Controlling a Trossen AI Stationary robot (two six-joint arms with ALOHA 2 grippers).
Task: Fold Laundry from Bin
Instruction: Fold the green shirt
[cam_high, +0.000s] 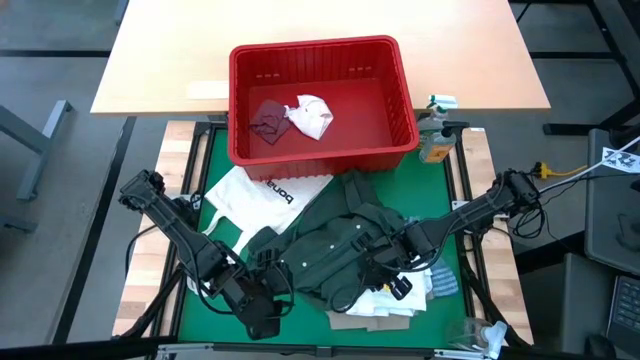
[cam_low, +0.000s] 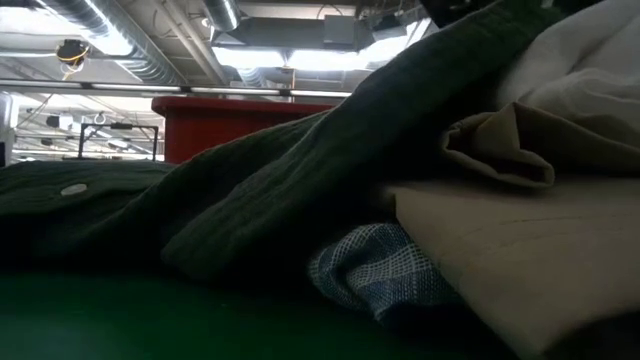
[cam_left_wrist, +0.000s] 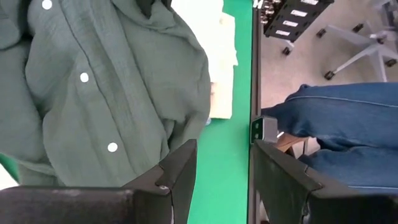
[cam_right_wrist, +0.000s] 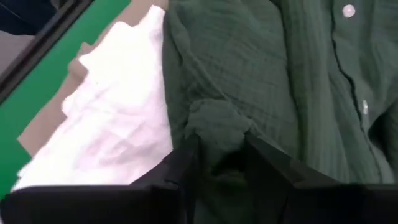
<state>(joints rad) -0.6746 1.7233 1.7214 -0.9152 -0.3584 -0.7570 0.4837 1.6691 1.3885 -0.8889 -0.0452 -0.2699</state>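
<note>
Right hand (cam_right_wrist: 216, 163) clamped on green top (cam_high: 335, 245).
Left hand (cam_left_wrist: 224, 180) stood apart, empty, beside the top's near edge.

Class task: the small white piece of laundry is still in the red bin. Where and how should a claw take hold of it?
Grip the raised, bunched middle of the white piece, coming straight down from above. It lies crumpled on the floor of the bin, walls on every side, so only the top is open. The maroon piece touches it; keep to the far side.
</note>
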